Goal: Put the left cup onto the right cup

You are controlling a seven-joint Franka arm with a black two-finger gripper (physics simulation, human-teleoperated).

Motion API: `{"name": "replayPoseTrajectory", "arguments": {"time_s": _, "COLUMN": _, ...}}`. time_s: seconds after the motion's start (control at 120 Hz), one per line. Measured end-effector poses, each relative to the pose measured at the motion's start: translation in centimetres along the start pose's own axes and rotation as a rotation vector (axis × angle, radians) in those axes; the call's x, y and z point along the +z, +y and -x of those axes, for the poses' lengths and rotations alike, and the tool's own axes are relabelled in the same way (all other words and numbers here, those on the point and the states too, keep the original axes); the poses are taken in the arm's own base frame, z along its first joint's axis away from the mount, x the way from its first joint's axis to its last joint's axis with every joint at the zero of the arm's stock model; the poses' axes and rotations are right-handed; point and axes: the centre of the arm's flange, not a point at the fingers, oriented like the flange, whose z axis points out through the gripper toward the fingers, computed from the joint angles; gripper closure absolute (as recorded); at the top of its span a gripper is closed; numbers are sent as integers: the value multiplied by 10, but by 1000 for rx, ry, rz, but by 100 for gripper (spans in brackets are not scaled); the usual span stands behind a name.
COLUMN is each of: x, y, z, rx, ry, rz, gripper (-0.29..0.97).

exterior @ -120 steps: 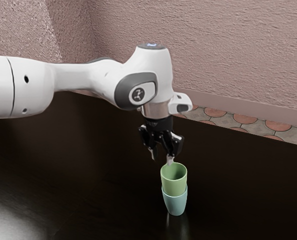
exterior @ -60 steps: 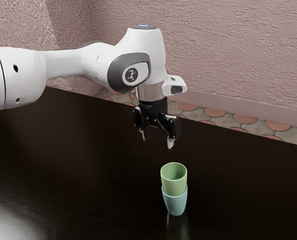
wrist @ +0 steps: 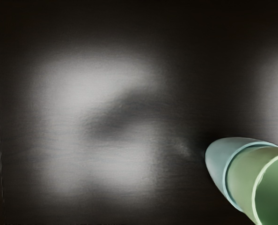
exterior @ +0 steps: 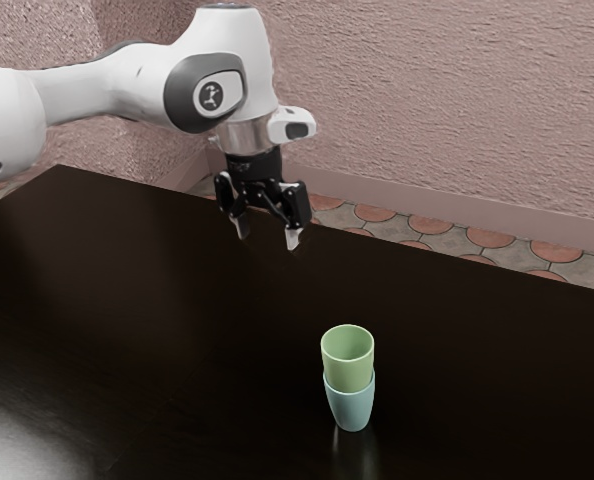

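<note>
1. Green cup [exterior: 347, 353] nested upright inside the blue cup [exterior: 350, 406], out on the dark table [exterior: 127, 300]. Rim level, no lean to spot. Looks like the stacking itself is done.
2. Gripper [exterior: 267, 238] empty, fingers spread apart with nothing between them. Hanging well above the table and well off toward the exterior view's left of the cups.
3. Step in hand, best guess: backing out clean. Best done up and away, never back across the cups.
4. Risky to swing low over that pair: tall, narrow, on a slick-looking top, probably easy to tip with a small nudge. No rush needed, and no reason to snap the fingers shut anywhere near them.
5. Worth a last look at the seating before calling it finished. Seems fully dropped in, not perched on the lip.
6. Exterior view good for the finger gap, the height of the hand and both cups standing straight. Also gets the rough pinkish wall [exterior: 457, 90] and the floor tiles [exterior: 477, 240] behind the table.
7. Wrist view good for a steeper, closer angle: green cup [wrist: 251, 180] with the blue cup [wrist: 217, 161] hugging its wall evenly, rim line neat. Also catches a bright glare on the table [wrist: 40, 197] with a dark smudge in the middle, source hard to tell.
</note>
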Motion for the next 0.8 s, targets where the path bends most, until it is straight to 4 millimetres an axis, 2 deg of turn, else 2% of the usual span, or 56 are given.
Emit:
{"name": "replayPoseTrajectory", "arguments": {"time_s": 0.242, "x": -28, "y": -50, "z": 1, "rx": -19, "ry": 22, "rz": 5, "gripper": 2}}
{"name": "replayPoseTrajectory", "arguments": {"time_s": 0.558, "x": -86, "y": -119, "z": 8, "rx": -54, "ry": 73, "rz": 5, "gripper": 2}}
{"name": "replayPoseTrajectory", "arguments": {"time_s": 0.675, "x": -105, "y": -134, "z": 13, "rx": -54, "ry": 90, "rz": -7, "gripper": 2}}
{"name": "replayPoseTrajectory", "arguments": {"time_s": 0.8, "x": -121, "y": -139, "z": 19, "rx": -40, "ry": 103, "rz": -30, "gripper": 2}}
